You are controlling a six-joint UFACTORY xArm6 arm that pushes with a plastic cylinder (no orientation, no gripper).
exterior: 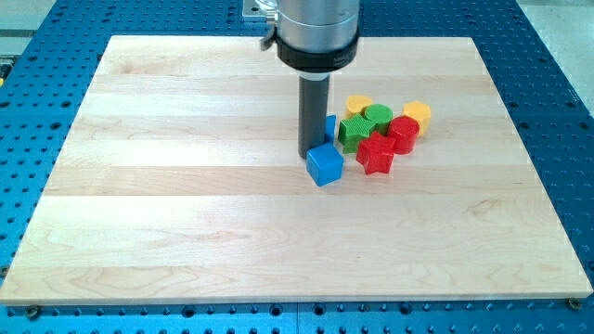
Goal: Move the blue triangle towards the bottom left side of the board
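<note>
Wooden desk (186, 232) is carrying everything; the arm's rod is standing upright, my tip (310, 154) touching the blue cube (325, 165). Behind the rod, the blue triangle (330, 127) is peeking out, beside the green block (354, 133).

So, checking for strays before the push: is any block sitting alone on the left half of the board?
No: every block, from the blue cube to the yellow ones, is clustered right of my tip.

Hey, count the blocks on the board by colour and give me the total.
Blue: 2, a cube and one partly hidden behind the rod
Green: 2
Red: 2
Yellow: 2
Total: 8
</note>
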